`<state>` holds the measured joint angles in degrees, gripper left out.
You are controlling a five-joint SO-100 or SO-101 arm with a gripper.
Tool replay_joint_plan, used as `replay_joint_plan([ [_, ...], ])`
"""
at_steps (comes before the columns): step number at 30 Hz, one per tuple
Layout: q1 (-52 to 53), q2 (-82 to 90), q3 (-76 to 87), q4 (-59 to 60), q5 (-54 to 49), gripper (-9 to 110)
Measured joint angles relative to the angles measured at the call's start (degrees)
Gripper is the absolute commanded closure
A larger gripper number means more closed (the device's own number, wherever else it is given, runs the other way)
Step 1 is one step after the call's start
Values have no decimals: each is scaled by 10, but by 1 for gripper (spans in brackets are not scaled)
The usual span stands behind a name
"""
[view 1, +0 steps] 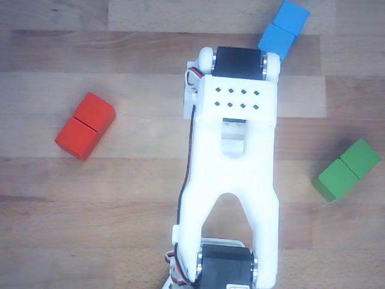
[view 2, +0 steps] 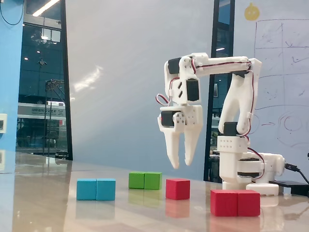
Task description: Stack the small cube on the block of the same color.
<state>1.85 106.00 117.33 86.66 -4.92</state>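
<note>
In the fixed view the small cube (view 2: 177,188) is red and rests on the table between the green block and the red one. The block (view 2: 235,202) of the same red, two cubes long with a seam, lies nearer the camera to its right. My white gripper (view 2: 180,165) hangs pointing straight down a little above the small cube, its fingers slightly open with nothing between them. In the other view the block (view 1: 85,126) lies at the left, while the arm covers the middle and hides both the small cube and the fingers.
A blue block (view 2: 96,189) (view 1: 283,30) and a green block (view 2: 145,180) (view 1: 347,170) also lie on the wooden table. The arm's base (view 2: 244,169) stands behind the red block at the right of the fixed view.
</note>
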Motion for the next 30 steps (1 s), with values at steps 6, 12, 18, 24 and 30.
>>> replay_joint_plan([
  [6, 0, 0, 2, 0, 0, 69],
  [12, 0, 0, 7, -9, 0, 68],
  [18, 0, -39, 43, -60, 0, 68],
  [24, 0, -62, 64, -102, 0, 68],
  [30, 0, -76, 64, -116, 0, 68],
])
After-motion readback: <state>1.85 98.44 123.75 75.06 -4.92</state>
